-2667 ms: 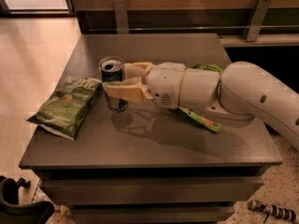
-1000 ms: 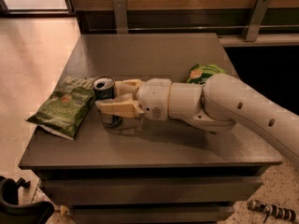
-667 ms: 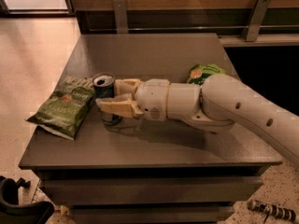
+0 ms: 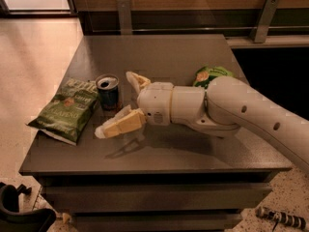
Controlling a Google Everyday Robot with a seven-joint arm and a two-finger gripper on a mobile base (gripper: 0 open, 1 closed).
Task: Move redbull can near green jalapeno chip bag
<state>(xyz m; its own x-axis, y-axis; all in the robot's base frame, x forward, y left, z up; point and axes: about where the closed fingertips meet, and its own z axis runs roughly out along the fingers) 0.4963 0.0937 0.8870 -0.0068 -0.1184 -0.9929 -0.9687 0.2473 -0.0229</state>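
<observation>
The redbull can (image 4: pixel 108 92) stands upright on the grey table (image 4: pixel 159 52), just right of the green jalapeno chip bag (image 4: pixel 67 109), which lies flat at the table's left side. My gripper (image 4: pixel 117 103) reaches in from the right, open. One finger (image 4: pixel 136 80) is behind and right of the can, the other finger (image 4: pixel 119 123) is in front of it. The can stands free between them, at their tips.
A brighter green bag (image 4: pixel 212 74) lies behind my arm (image 4: pixel 231 110) at the right. The table's front edge (image 4: pixel 154 170) is close below the gripper. Metal brackets (image 4: pixel 263 16) stand on the wall behind the table.
The gripper has opened and let go of the can, which now stands on the table next to the jalapeno bag. The fingers have spread.
</observation>
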